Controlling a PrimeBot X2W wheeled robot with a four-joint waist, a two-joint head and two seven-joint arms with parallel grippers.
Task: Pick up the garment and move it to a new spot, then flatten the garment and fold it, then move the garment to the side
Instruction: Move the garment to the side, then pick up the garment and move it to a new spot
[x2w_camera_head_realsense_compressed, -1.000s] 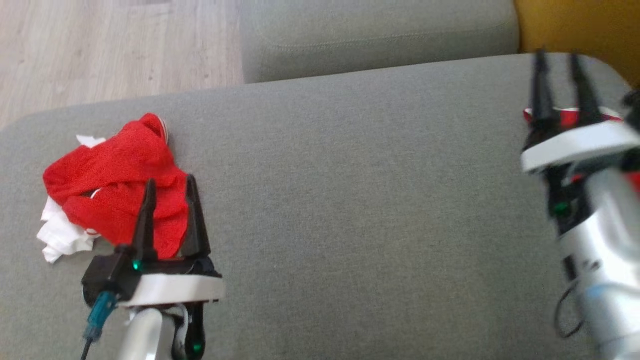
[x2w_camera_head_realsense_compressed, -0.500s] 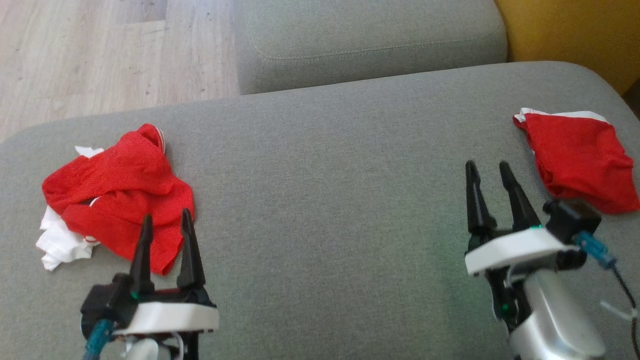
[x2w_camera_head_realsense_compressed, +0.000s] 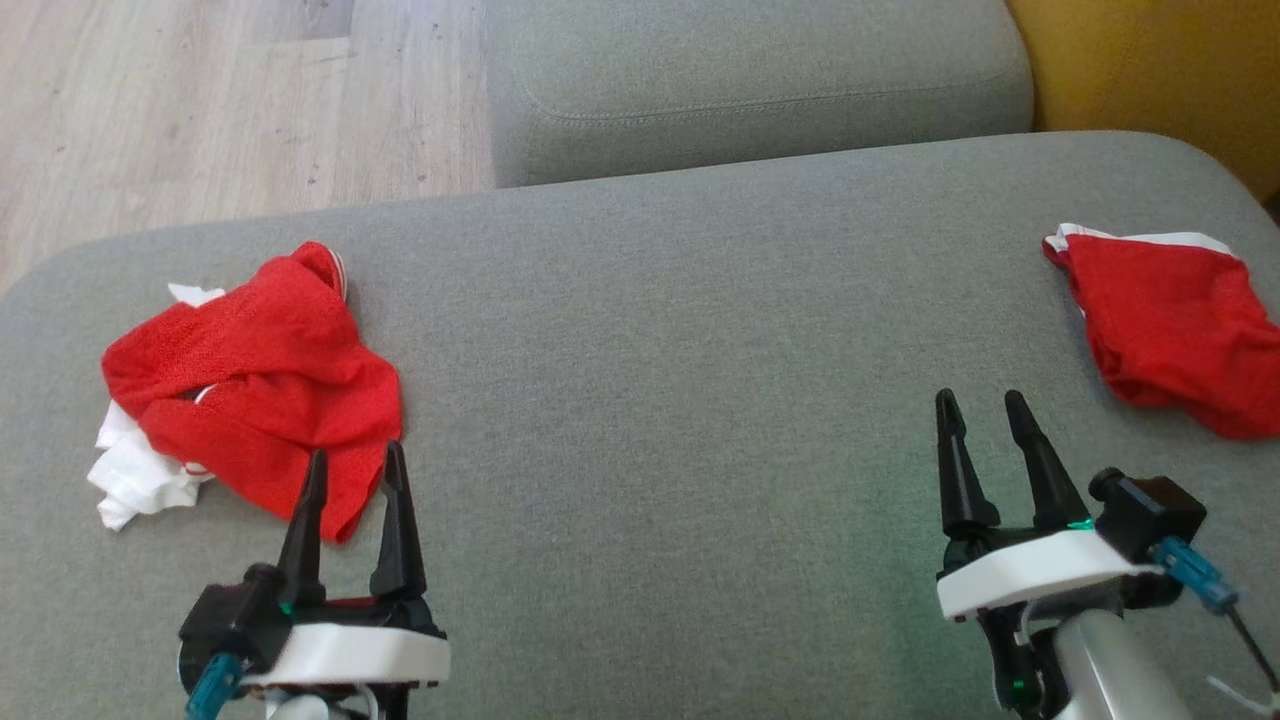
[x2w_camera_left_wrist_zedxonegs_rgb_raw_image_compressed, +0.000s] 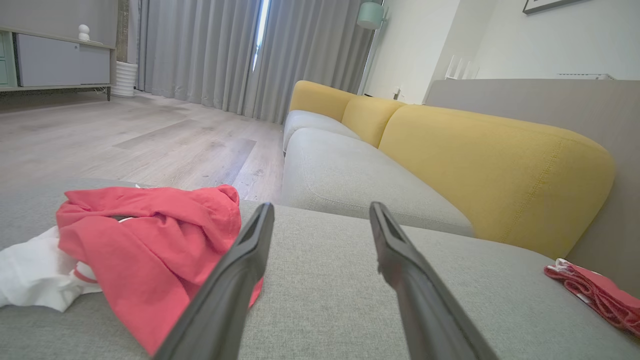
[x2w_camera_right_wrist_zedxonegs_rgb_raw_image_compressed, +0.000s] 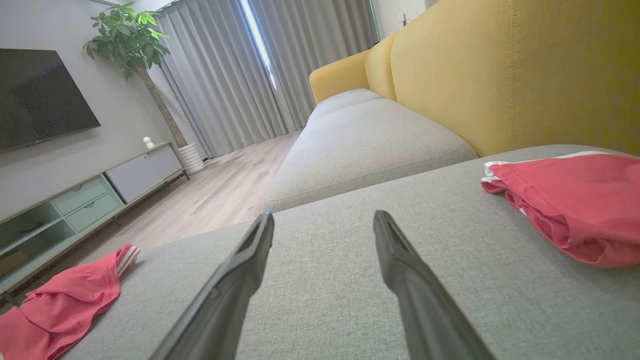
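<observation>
While both sets of fingers are spread wide and holding nothing, the crumpled red garment (x2w_camera_head_realsense_compressed: 255, 375) sits at the left end of the grey sofa seat (x2w_camera_head_realsense_compressed: 680, 350), with white cloth (x2w_camera_head_realsense_compressed: 135, 480) poking out underneath. The left gripper (x2w_camera_head_realsense_compressed: 355, 452) hangs right at its near edge. A folded red garment (x2w_camera_head_realsense_compressed: 1180, 335) lies far right, beyond the right gripper (x2w_camera_head_realsense_compressed: 978, 396).
</observation>
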